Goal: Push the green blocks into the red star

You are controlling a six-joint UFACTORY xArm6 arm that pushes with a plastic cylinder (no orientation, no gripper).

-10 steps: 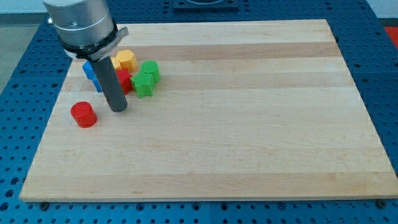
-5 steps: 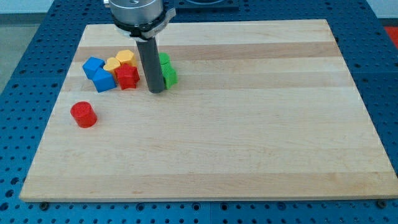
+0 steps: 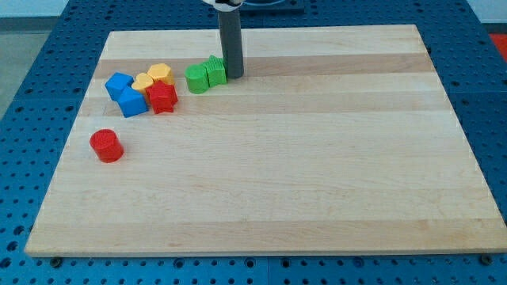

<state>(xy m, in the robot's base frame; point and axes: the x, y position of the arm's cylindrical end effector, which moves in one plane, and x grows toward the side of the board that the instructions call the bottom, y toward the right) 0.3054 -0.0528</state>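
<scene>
Two green blocks sit side by side at the view's upper left: the left one [image 3: 197,78] and the right one [image 3: 215,71], touching each other. The red star [image 3: 162,96] lies to their lower left, a small gap away from the left green block. My tip [image 3: 234,76] stands just right of the right green block, against or nearly against it. The rod rises out of the view's top.
Two blue blocks [image 3: 119,85] [image 3: 133,102] and two yellow blocks [image 3: 159,74] [image 3: 142,81] cluster around the red star's left and top. A red cylinder [image 3: 106,146] stands alone lower left. The wooden board [image 3: 317,158] ends just above the tip.
My tip has moved from left of the green blocks, across them, up and to their right side. The green blocks have shifted slightly apart from the red star.
</scene>
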